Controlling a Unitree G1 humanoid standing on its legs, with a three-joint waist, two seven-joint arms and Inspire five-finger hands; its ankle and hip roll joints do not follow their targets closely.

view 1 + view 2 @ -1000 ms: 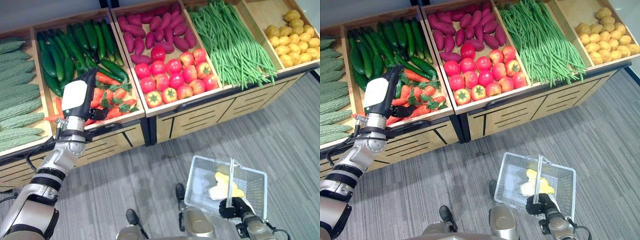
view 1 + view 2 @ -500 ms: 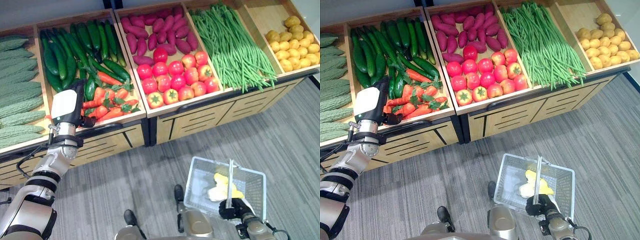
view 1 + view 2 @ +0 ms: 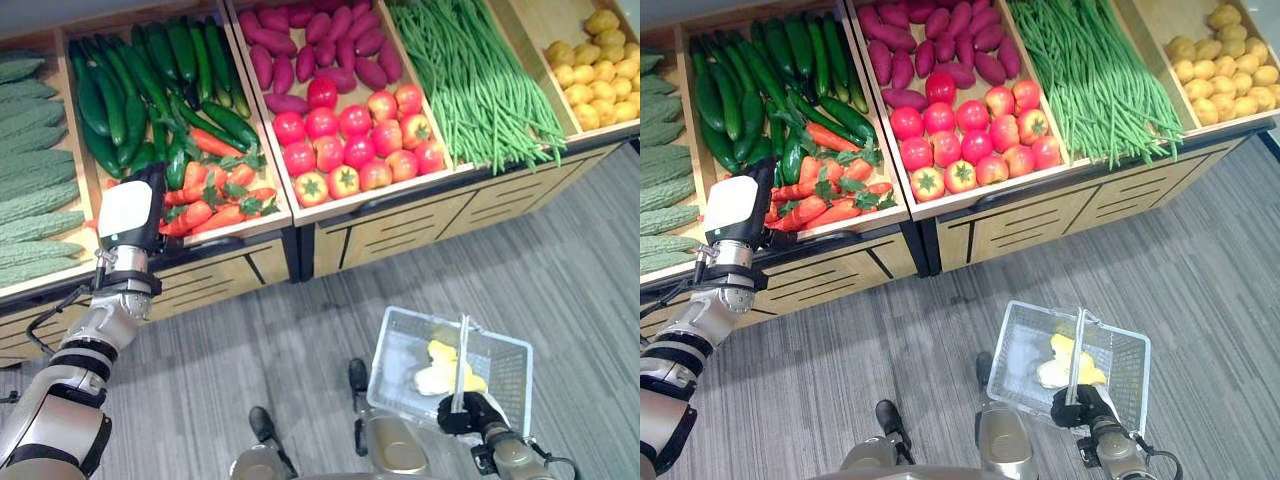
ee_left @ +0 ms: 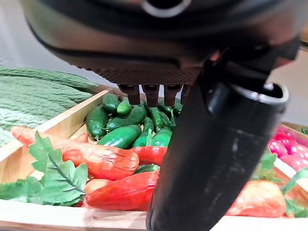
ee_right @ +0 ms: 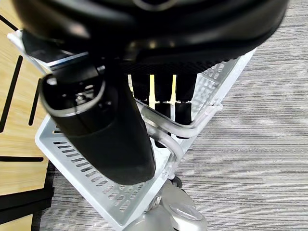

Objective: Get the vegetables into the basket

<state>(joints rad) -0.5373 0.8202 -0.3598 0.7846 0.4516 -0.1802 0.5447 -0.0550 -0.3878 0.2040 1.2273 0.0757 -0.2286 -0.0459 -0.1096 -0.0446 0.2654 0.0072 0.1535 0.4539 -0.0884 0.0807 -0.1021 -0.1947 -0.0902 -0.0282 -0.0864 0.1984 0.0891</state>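
At the left of the frame, the left hand (image 3: 130, 208) hangs over the front edge of a wooden bin (image 3: 262, 228), beside smooth orange carrots (image 3: 215, 205) with flat green leaves. In its wrist view the fingers (image 4: 149, 94) extend straight above the produce and the thumb stands apart, grasping nothing. Behind the carrots lie glossy dark cucumbers (image 3: 150, 85); ridged, bumpy gourds (image 3: 40, 180) fill the far left bin. Toward the centre sit round red tomatoes (image 3: 355, 140) with oblong purple sweet potatoes (image 3: 320, 45) above them, then long thin green beans (image 3: 480, 80) and knobbly yellow potatoes (image 3: 595, 70) at the upper right. At the lower right, the right hand (image 3: 470, 412) is clenched round the metal handle (image 5: 180, 130) of a white perforated basket (image 3: 395, 340) held above grey striped carpet (image 3: 560, 260). A yellow item (image 3: 445, 365) lies inside the basket.
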